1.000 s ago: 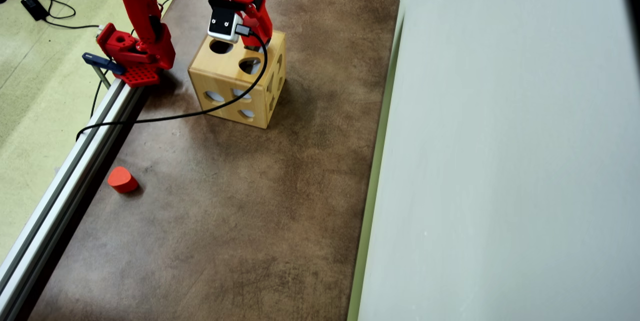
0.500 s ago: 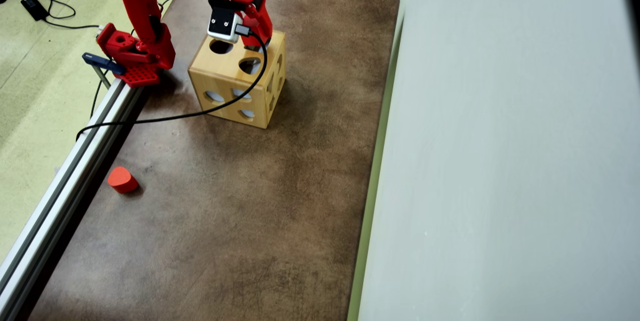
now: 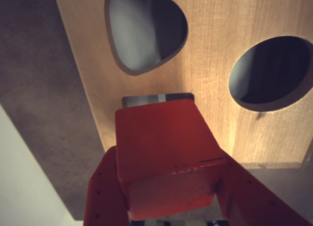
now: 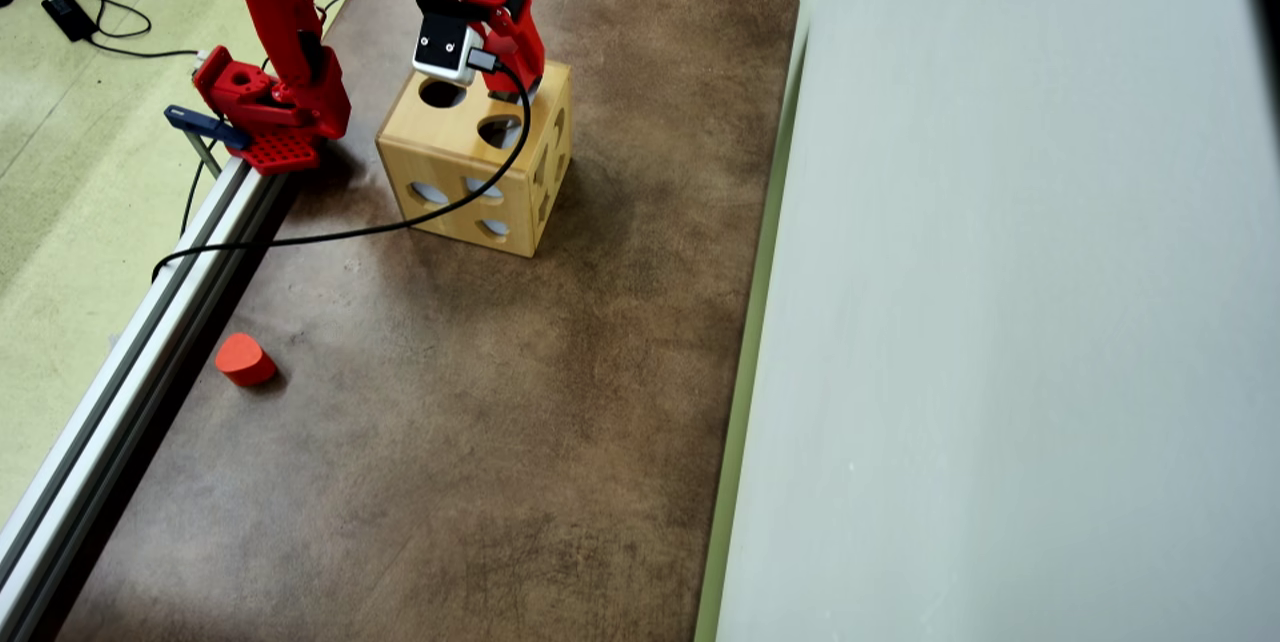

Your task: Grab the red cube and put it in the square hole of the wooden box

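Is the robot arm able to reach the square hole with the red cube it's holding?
Probably yes. In the wrist view the red cube, gripped between the jaws, sits right at the square hole, mostly covering it. Nothing lies between them on the wooden box. Whether it lines up squarely is hard to tell.

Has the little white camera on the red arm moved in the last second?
Hardly at all: in the overhead view the white camera has stayed in almost the same spot, by the round hole in the wooden box.

You find the wooden box [image 4: 470,162] near the desk's [image 4: 560,402] far edge, the rounded block [image 4: 244,360] at the left edge, and the red cube [image 3: 166,152] over the square hole [image 3: 156,99].
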Controlling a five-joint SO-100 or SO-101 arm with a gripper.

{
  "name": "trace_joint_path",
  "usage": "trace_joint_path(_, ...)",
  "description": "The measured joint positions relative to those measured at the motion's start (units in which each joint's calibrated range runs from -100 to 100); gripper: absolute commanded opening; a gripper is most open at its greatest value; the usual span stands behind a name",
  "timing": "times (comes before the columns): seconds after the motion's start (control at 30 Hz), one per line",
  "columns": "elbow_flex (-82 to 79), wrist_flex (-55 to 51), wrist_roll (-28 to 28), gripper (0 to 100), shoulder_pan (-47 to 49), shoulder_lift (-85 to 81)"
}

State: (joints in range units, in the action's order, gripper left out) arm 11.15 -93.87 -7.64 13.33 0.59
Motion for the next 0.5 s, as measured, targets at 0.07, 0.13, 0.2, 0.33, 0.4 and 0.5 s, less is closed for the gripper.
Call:
trace_joint_path(0.07, -1.4, 0.1, 0.0, 2, 0.0, 0.1)
trace_joint_path(0.13, -1.7, 0.1, 0.0, 2, 0.0, 0.1)
trace_joint_path(0.2, -1.7, 0.1, 0.0, 2, 0.0, 0.1)
trace_joint_path(0.33, -1.7, 0.1, 0.0, 2, 0.0, 0.1)
trace_joint_path(0.4, -1.7, 0.1, 0.0, 2, 0.0, 0.1)
trace_joint_path(0.5, -1.7, 0.1, 0.0, 2, 0.0, 0.1)
